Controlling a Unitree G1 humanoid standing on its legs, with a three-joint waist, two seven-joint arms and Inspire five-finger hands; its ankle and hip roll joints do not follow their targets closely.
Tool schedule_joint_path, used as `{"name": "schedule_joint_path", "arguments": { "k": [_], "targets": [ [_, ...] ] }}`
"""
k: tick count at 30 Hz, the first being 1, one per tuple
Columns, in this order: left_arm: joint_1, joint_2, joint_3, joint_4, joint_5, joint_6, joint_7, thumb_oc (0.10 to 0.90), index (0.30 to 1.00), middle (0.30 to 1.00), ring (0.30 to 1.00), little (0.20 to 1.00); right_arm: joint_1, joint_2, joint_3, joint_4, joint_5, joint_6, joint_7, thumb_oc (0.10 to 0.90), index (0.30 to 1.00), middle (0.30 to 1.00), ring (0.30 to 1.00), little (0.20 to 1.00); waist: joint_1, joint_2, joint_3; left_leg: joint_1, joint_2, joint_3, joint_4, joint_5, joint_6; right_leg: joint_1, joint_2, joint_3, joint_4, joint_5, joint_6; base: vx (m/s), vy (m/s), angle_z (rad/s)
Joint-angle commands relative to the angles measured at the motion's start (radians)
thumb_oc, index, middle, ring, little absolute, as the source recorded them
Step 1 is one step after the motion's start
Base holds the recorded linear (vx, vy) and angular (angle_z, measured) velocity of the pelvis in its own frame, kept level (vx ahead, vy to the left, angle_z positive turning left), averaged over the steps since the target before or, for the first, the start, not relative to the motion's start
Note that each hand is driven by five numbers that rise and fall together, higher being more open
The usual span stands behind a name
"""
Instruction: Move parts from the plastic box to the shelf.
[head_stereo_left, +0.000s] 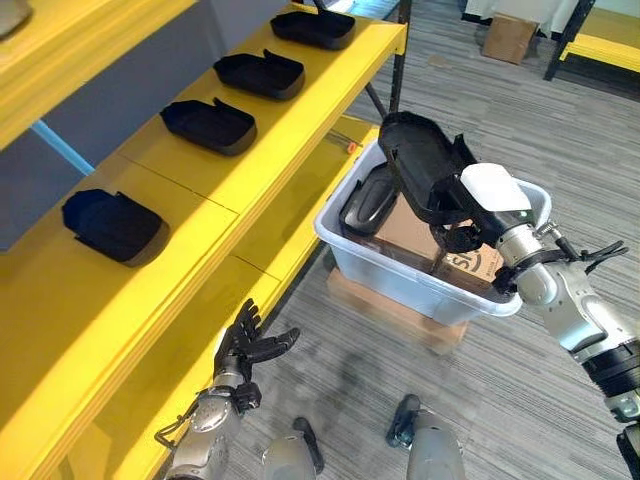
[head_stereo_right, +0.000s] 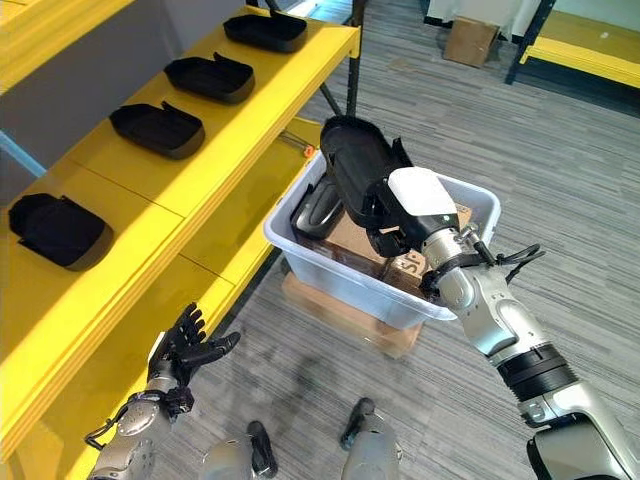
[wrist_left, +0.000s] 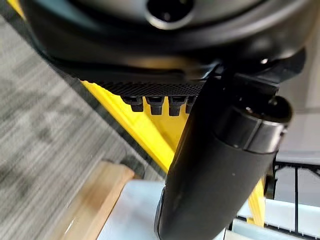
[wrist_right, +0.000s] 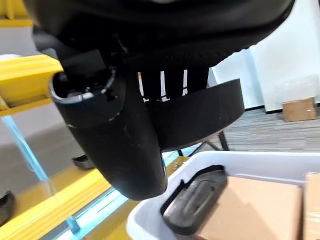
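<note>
The step in hand looks like the carry: the right hand (head_stereo_right: 400, 215) has its fingers curled round a black moulded part (head_stereo_right: 358, 160) and holds it tilted above the clear plastic box (head_stereo_left: 392, 275), free of the box's contents; the white-covered back of the hand lies over the part's near end. A second black part (head_stereo_left: 368, 198) leans inside the box against its shelf-side wall, beside a cardboard piece (head_stereo_left: 420, 235) lying flat in it; the box stands on a wooden board (head_stereo_left: 385, 305) on the carpeted floor.

Four like parts already sit in a row on the yellow shelf (head_stereo_left: 260, 160); the nearest part (head_stereo_left: 112, 225) stands well apart from the next (head_stereo_left: 208, 125), so that gap, or the bare stretch nearer the robot, seems the likely place for the held one. The next move, as I judge it, calls for swinging the right arm toward the shelf, clearing its front edge, then setting the part down hollow side up like the others.

The left hand (head_stereo_left: 245, 345) hangs low by the shelf's lower board, fingers spread and holding nothing. In the right wrist view the thumb hides most of the grip, so how firmly the fingers sit on the part is hard to make out; the farthest shelf part (head_stereo_left: 312, 27) is cut off by the view's edge; what lies under the cardboard is hidden.
</note>
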Motion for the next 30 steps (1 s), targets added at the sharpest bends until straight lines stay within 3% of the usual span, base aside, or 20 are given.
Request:
{"name": "schedule_joint_path", "arguments": {
  "k": [1, 10, 16, 18, 20, 21, 25, 26, 27, 28, 29, 30],
  "targets": [
    [-0.033, 0.043, -0.004, -0.090, 0.050, -0.083, -0.011, 0.900, 1.000, 1.000, 1.000, 1.000, -0.109, 0.004, -0.161, -0.097, 0.026, -0.039, -0.116, 0.400, 0.300, 0.300, 0.300, 0.300, 0.019, -0.012, -0.067, 0.074, 0.043, 0.002, -0.040, 0.006, -0.019, 0.056, -0.039, 0.062, -0.018, 0.036, 0.125, 0.02, 0.068, 0.07],
    [-0.016, 0.032, 0.015, -0.097, 0.072, -0.082, -0.010, 0.900, 1.000, 1.000, 1.000, 1.000, -0.091, 0.036, -0.159, -0.083, -0.002, -0.035, -0.101, 0.400, 0.300, 0.300, 0.300, 0.300, 0.036, -0.056, -0.100, 0.096, 0.001, -0.003, -0.095, 0.000, -0.007, 0.079, -0.066, 0.042, -0.066, 0.090, 0.159, 0.06, 0.040, 0.09],
    [-0.009, 0.041, 0.021, -0.113, 0.077, -0.082, -0.012, 0.900, 1.000, 1.000, 1.000, 1.000, -0.105, 0.041, -0.146, -0.074, -0.001, -0.033, -0.100, 0.400, 0.300, 0.300, 0.300, 0.300, 0.043, -0.068, -0.109, 0.089, -0.010, -0.015, -0.079, -0.017, 0.004, 0.089, -0.078, 0.040, -0.082, 0.120, 0.177, 0.07, 0.050, 0.03],
    [-0.001, 0.046, 0.020, -0.124, 0.076, -0.084, -0.012, 0.900, 1.000, 1.000, 1.000, 1.000, -0.097, 0.045, -0.146, -0.070, -0.008, -0.027, -0.094, 0.400, 0.300, 0.300, 0.300, 0.300, 0.059, -0.073, -0.103, 0.069, -0.050, -0.041, -0.048, -0.048, 0.030, 0.114, -0.114, 0.038, -0.096, 0.179, 0.203, 0.12, 0.231, 0.10],
    [0.002, 0.049, 0.021, -0.129, 0.076, -0.084, -0.011, 0.900, 1.000, 1.000, 1.000, 1.000, -0.092, 0.047, -0.149, -0.070, -0.011, -0.024, -0.093, 0.400, 0.300, 0.300, 0.300, 0.300, 0.059, -0.074, -0.103, 0.066, -0.066, -0.049, -0.049, -0.055, 0.041, 0.122, -0.127, 0.034, -0.100, 0.193, 0.212, 0.08, 0.204, 0.25],
    [0.003, 0.052, 0.020, -0.132, 0.079, -0.085, -0.006, 0.900, 1.000, 1.000, 1.000, 1.000, -0.083, 0.048, -0.150, -0.071, -0.022, -0.019, -0.093, 0.400, 0.300, 0.300, 0.300, 0.300, 0.064, -0.076, -0.105, 0.067, -0.106, -0.061, -0.070, -0.060, 0.056, 0.136, -0.158, 0.046, -0.115, 0.260, 0.236, 0.05, 0.180, 0.34],
    [-0.002, 0.061, 0.021, -0.137, 0.109, -0.087, 0.002, 0.900, 1.000, 1.000, 1.000, 1.000, -0.060, 0.053, -0.152, -0.067, -0.022, -0.019, -0.093, 0.400, 0.300, 0.300, 0.300, 0.300, 0.057, -0.075, -0.119, 0.077, -0.163, -0.088, -0.151, -0.037, 0.085, 0.125, -0.191, 0.081, -0.115, 0.305, 0.238, 0.08, 0.217, 0.44],
    [-0.007, 0.067, 0.015, -0.132, 0.113, -0.088, 0.003, 0.900, 1.000, 1.000, 1.000, 1.000, -0.052, 0.048, -0.153, -0.066, -0.018, -0.022, -0.093, 0.400, 0.300, 0.300, 0.300, 0.300, 0.045, -0.072, -0.123, 0.082, -0.172, -0.104, -0.182, -0.027, 0.086, 0.114, -0.177, 0.130, -0.109, 0.319, 0.238, -0.01, 0.080, 0.54],
    [-0.015, 0.071, 0.010, -0.129, 0.111, -0.090, 0.004, 0.900, 1.000, 1.000, 1.000, 1.000, -0.052, 0.041, -0.152, -0.064, -0.014, -0.022, -0.092, 0.400, 0.300, 0.300, 0.300, 0.300, 0.032, -0.071, -0.124, 0.084, -0.181, -0.106, -0.229, 0.017, 0.093, 0.073, -0.153, 0.190, -0.109, 0.329, 0.209, 0.07, 0.174, 0.63],
    [-0.036, 0.072, -0.004, -0.102, 0.106, -0.092, 0.005, 0.900, 1.000, 1.000, 1.000, 1.000, -0.043, 0.029, -0.154, -0.059, -0.008, -0.024, -0.089, 0.400, 0.300, 0.300, 0.300, 0.300, -0.004, -0.058, -0.121, 0.102, -0.186, -0.154, -0.283, 0.053, 0.091, 0.000, 0.004, 0.361, -0.111, 0.244, 0.172, 0.03, 0.123, 0.62],
    [-0.038, 0.072, -0.004, -0.101, 0.106, -0.093, 0.005, 0.900, 1.000, 1.000, 1.000, 1.000, -0.043, 0.028, -0.155, -0.059, -0.008, -0.024, -0.089, 0.400, 0.300, 0.300, 0.300, 0.300, -0.001, -0.057, -0.123, 0.101, -0.184, -0.151, -0.287, 0.058, 0.089, -0.004, 0.006, 0.363, -0.112, 0.246, 0.169, 0.13, 0.125, 0.79],
    [-0.055, 0.067, -0.013, -0.088, 0.115, -0.093, 0.005, 0.900, 1.000, 1.000, 1.000, 1.000, -0.026, 0.023, -0.165, -0.059, 0.005, -0.026, -0.089, 0.400, 0.300, 0.300, 0.300, 0.300, -0.017, -0.056, -0.119, 0.112, -0.197, -0.191, -0.313, 0.075, 0.089, -0.040, 0.116, 0.414, -0.110, 0.174, 0.144, 0.07, 0.007, 0.88]
  ]
}}
